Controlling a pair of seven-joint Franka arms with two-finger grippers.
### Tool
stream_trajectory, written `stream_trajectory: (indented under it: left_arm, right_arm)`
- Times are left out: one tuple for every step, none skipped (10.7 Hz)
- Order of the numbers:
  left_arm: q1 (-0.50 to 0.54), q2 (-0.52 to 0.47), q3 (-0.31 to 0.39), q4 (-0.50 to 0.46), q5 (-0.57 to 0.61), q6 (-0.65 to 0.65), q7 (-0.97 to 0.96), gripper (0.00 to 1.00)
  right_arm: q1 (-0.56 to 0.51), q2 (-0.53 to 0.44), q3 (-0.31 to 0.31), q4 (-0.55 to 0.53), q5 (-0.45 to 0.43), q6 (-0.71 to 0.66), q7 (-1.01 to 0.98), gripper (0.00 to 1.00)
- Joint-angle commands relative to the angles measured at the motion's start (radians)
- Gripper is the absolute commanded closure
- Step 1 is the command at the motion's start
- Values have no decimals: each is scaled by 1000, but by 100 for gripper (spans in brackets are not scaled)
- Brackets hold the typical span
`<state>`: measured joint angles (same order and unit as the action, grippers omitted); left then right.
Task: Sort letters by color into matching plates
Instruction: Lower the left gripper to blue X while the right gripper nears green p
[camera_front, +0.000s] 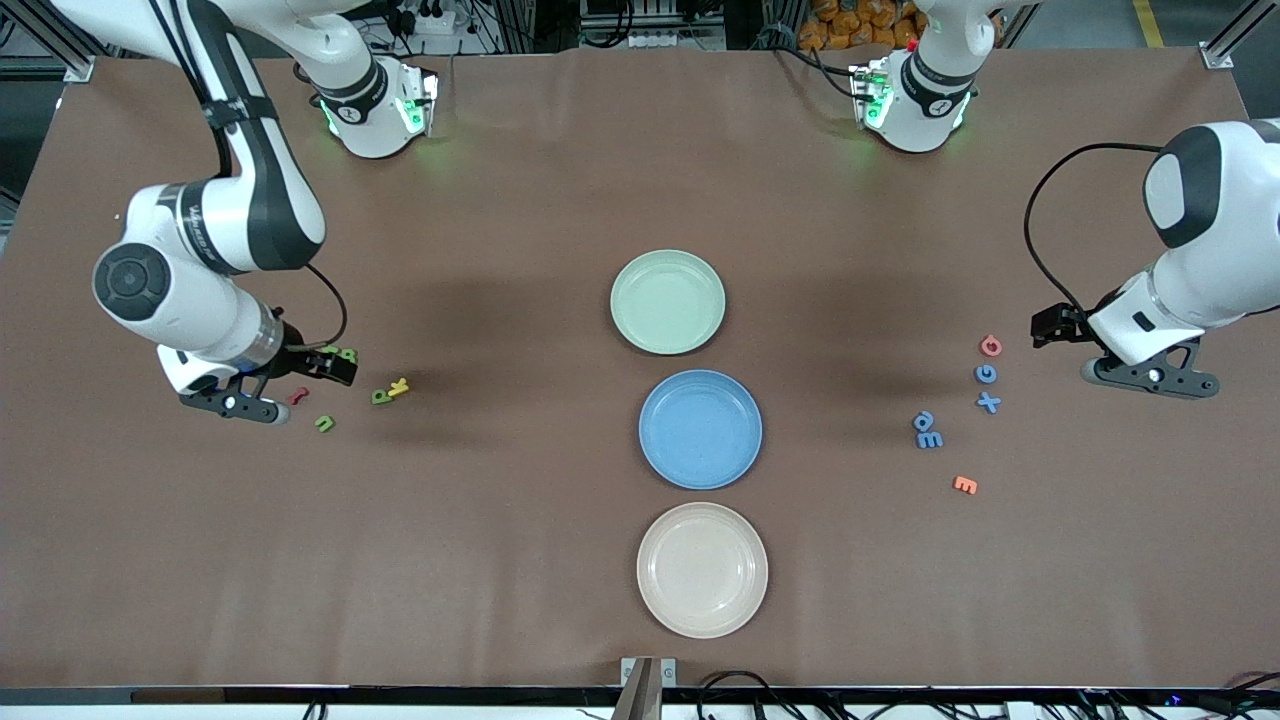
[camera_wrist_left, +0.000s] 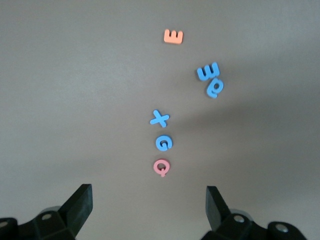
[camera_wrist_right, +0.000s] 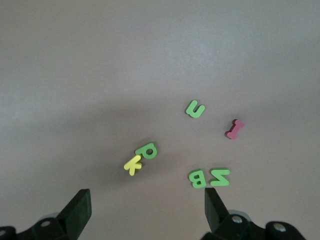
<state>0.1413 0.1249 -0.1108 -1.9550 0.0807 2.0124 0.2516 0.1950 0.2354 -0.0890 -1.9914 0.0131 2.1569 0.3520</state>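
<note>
Letters (camera_front: 929, 440) unsorted, lying flat on the brown surface (camera_front: 500, 560) in two clusters, one at each arm's end; all three plates bare.

Nearest the front camera, mid-surface: beige-cream plate (camera_front: 702, 625). Next, toward the left arm's end: orange E (camera_wrist_left: 173, 36), alone. Then bright blue plate (camera_front: 700, 478), level with blue E (camera_wrist_left: 208, 71) and a rounded blue letter (camera_wrist_left: 216, 87), the two touching. Toward the right arm's end at about the same depth: green u (camera_wrist_right: 195, 108).

Farther back, blue X (camera_wrist_left: 159, 118), then blue G (camera_wrist_left: 164, 143), then pink Q (camera_wrist_left: 161, 167), strung in a short line, close but apart. At the right arm's end: green P (camera_wrist_right: 147, 150) touching yellow K (camera_wrist_right: 132, 164), dark red I (camera_wrist_right: 234, 129) nearby, green B (camera_wrist_right: 197, 178) and green Z (camera_wrist_right: 220, 176) side by side, farthest of that cluster.

Farthest of the plates: pale green plate (camera_front: 667, 345), just apart from the blue one.

Left pincer (camera_wrist_left: 150, 192) spread wide apart, holding nothing, hanging over bare surface just beside the pink Q. Right pincer (camera_wrist_right: 147, 195) likewise spread wide and holding nothing, high over the surface by the green B and Z.
</note>
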Motion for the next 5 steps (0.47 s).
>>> stream_trajectory:
  left_arm:
    - [29,5,-7,-35,19,14,202,0]
    - [33,36,-7,-33,20,15,245,0]
    - [38,62,-7,-36,20,37,274,0]
    - [35,80,-9,-42,20,48,293,0]
    - [29,99,-10,-44,20,54,293,0]
  right_arm:
    - [-9,59,-2,2,1,67,195,0]
    - [-9,77,-2,5,-1,87,284,0]
    - [-9,93,-2,9,-1,99,379,0]
    - [-8,102,-3,13,-1,115,475,12]
    - [-11,107,-3,14,-1,124,577,8]
